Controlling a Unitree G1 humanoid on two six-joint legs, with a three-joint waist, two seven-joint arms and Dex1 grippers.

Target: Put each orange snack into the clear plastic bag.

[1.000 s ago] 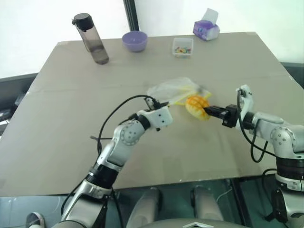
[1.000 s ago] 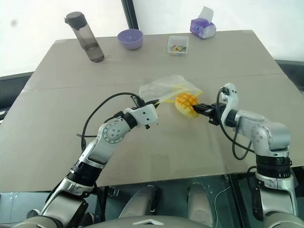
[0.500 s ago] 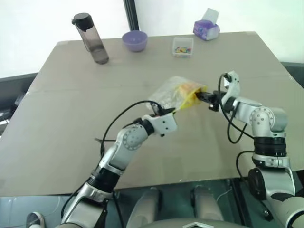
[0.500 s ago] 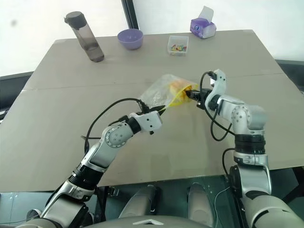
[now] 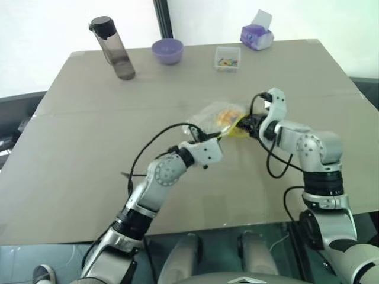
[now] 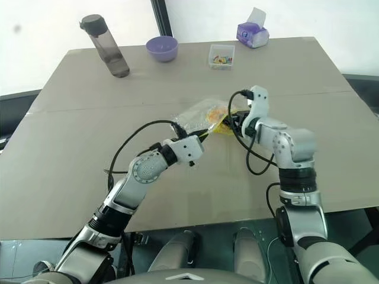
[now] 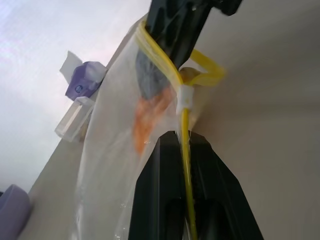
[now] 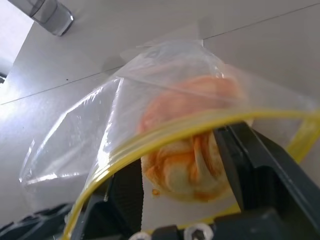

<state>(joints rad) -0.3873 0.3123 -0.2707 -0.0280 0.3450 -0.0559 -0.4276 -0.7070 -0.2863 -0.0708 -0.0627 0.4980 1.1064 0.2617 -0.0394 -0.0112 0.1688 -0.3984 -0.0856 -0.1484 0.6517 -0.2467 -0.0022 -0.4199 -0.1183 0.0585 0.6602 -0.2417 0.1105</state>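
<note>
Left gripper (image 7: 182, 145) fingers pinched together — right gripper (image 8: 182, 165) fingers parted; arms converge mid-table.

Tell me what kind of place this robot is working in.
Probably an indoor lab or test setup: a plain brown table with a few staged props, namely a water bottle, a purple bowl and a tissue box.

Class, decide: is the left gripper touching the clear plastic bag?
Touching: in the left wrist view, the left gripper is clamped on the clear plastic bag's yellow seal strip.
</note>
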